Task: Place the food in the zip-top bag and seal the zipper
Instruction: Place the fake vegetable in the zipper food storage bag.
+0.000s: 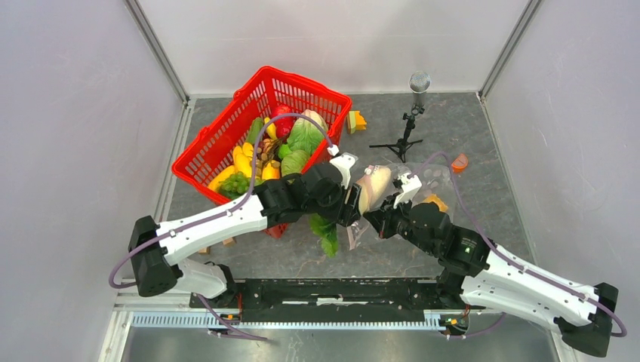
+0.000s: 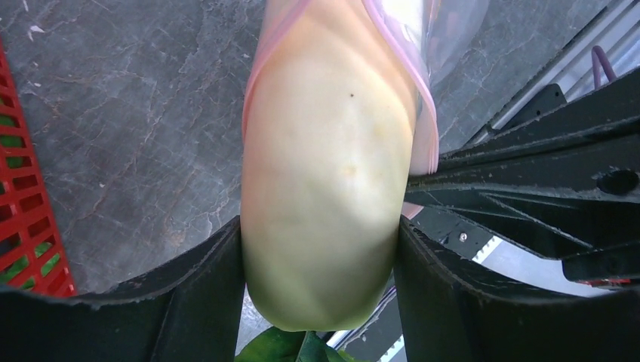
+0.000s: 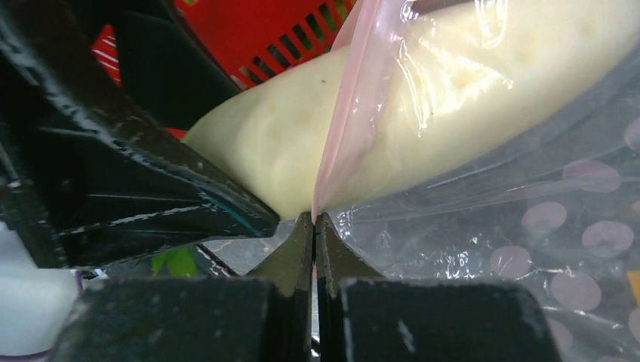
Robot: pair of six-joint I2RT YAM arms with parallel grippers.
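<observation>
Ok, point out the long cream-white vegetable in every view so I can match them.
Top external: vegetable at centre, where the two arms meet.
Left wrist: vegetable fills the middle, clamped in the left gripper.
Right wrist: vegetable upper middle, partly inside the zip-top bag.
Shared landmark: the red basket, in all three.

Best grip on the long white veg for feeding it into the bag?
Take the white vegetable by its blunt rear end, outside the zip-top bag, coming from behind, opposite the mouth. Its front is already past the zipper, so only that end is free; clamp across its round width, as the left gripper does.
</observation>
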